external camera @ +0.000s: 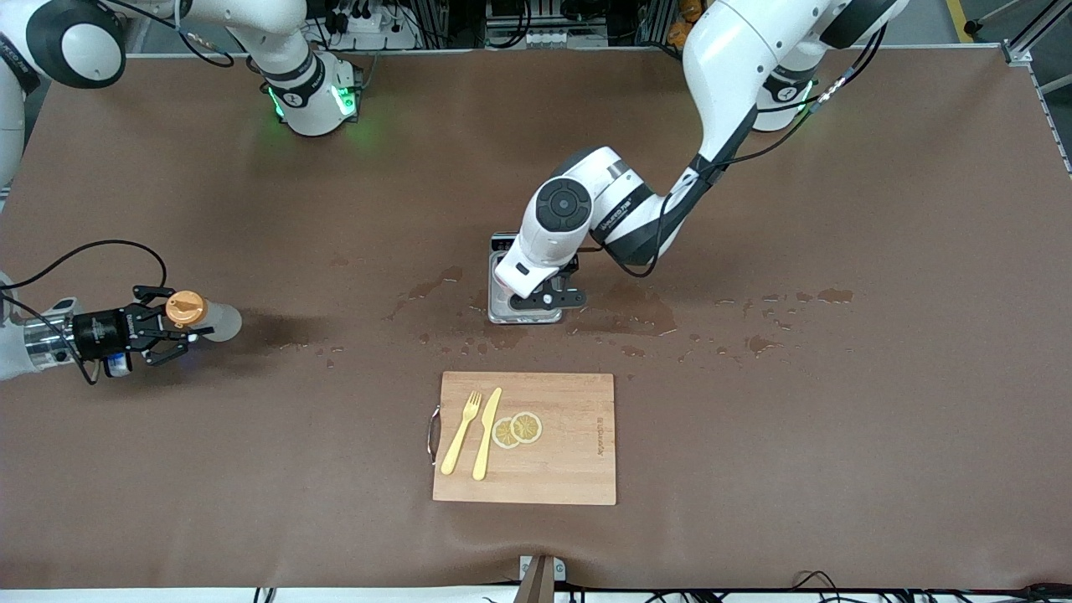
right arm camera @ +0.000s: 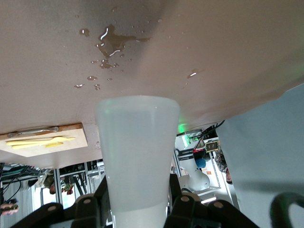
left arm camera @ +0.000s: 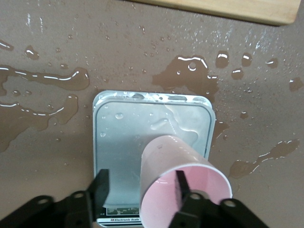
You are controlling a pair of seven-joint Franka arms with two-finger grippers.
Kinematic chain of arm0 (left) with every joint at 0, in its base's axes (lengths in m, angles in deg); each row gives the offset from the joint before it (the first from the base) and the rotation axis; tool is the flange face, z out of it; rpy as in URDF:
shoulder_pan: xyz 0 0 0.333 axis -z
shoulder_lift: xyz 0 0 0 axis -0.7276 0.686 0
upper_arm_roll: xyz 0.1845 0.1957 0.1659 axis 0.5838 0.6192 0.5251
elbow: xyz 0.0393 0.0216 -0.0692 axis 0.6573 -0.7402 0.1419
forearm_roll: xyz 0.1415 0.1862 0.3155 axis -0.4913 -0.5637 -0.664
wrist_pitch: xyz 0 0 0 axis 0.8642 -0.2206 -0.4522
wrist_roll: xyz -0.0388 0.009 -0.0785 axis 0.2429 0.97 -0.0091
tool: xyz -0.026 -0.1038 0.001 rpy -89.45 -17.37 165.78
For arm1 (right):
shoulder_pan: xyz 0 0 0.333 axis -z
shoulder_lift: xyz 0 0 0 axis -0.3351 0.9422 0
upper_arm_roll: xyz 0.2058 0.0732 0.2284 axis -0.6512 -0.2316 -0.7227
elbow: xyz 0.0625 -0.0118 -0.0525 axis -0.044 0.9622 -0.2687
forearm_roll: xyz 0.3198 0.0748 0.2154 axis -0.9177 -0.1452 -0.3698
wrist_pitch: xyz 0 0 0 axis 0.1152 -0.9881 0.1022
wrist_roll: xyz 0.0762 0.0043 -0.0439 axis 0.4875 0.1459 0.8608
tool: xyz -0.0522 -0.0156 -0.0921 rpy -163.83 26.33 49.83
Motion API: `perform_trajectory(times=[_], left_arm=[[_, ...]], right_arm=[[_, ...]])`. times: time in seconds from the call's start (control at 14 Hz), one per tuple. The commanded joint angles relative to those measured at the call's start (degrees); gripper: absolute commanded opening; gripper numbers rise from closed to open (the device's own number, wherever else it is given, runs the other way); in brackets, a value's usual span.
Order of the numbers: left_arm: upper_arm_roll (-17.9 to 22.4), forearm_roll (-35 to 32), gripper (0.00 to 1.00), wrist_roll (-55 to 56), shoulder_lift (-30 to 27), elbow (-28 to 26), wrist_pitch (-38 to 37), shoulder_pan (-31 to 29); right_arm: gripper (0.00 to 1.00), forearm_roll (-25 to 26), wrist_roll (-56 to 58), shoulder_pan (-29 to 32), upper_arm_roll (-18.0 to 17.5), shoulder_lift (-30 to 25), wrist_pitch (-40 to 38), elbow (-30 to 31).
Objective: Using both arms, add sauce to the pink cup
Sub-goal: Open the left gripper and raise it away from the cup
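Observation:
The pink cup [left arm camera: 166, 161] stands on the grey scale plate [left arm camera: 123, 137] at mid table. My left gripper [left arm camera: 142, 187] is open over it. One finger [left arm camera: 182, 183] hangs inside the cup and the other [left arm camera: 102, 187] is outside, with a gap to the cup wall. In the front view the left hand [external camera: 544, 297] covers the cup on the scale [external camera: 502, 311]. The sauce bottle [external camera: 219, 321] with its orange cap [external camera: 186, 308] is roughly upright in my right gripper [external camera: 180, 322], which is shut on it over the table at the right arm's end. The right wrist view shows the whitish bottle [right arm camera: 137, 142] between the fingers.
A wooden cutting board [external camera: 569, 469] lies nearer the front camera than the scale. It carries a yellow fork [external camera: 462, 432], a knife [external camera: 486, 434] and lemon slices [external camera: 517, 430]. Water puddles [external camera: 431, 285] spread over the brown mat around the scale.

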State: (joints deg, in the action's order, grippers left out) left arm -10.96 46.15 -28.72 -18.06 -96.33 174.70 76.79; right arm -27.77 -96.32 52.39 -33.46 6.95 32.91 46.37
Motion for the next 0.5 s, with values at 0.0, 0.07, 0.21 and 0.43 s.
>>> perform_trajectory(times=[0.0,0.07,0.21,0.43], left_arm=[[0.43,-0.01,1.0,0.45,-0.8,0.64,0.12,0.13],[0.43,-0.01,1.0,0.45,-1.24,0.64,0.12,-0.39],[0.35,-0.1,1.0,0.27,-1.94,0.55,-0.23,-2.32],[0.34,0.17,1.0,-0.43,-4.75,0.47,-3.12,-5.66]], right_arm=[[0.51,1.96,-4.82,-2.92,0.29,-2.94,-1.31,-1.75],[0.51,3.18,-5.97,-3.98,0.29,-3.73,-1.4,-2.27],[0.5,5.03,-7.73,-6.08,0.29,-5.57,-1.31,-2.37],[0.49,6.01,-10.54,-7.85,0.29,-6.81,-1.31,-2.37]])
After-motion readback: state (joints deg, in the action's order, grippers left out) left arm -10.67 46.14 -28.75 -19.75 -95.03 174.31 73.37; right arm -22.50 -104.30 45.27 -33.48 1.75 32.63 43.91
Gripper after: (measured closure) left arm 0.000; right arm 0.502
